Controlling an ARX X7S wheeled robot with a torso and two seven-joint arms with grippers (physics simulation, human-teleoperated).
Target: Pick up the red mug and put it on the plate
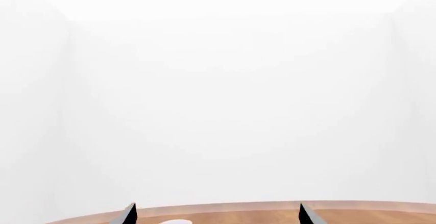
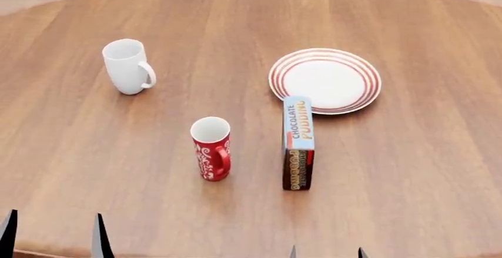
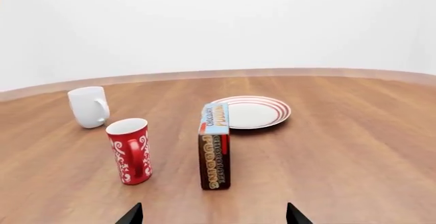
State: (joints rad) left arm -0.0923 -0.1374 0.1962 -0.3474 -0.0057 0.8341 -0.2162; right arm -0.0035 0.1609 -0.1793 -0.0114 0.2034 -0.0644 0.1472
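A red mug [image 2: 211, 148] stands upright on a round wooden table [image 2: 424, 170], its handle turned to the near right, with nothing yet holding it; the white plate [image 2: 325, 80] with red rings lies bare farther back and to the right, well apart from the mug; a chocolate pudding box [image 2: 298, 143] stands on edge between the two, its far end just short of the plate's near rim; a plain white mug [image 2: 126, 66] sits off to the left rear, no part of the job. Both arms wait at the near edge of the table: the left gripper [image 2: 53, 234] shows only two dark fingertips spread wide with nothing between them, and the right gripper [image 3: 212, 215] likewise shows its tips set wide and empty, facing the mug and the box. By the look of things the task has not begun; reach, grasp, lift, carry past the box and set-down all remain.
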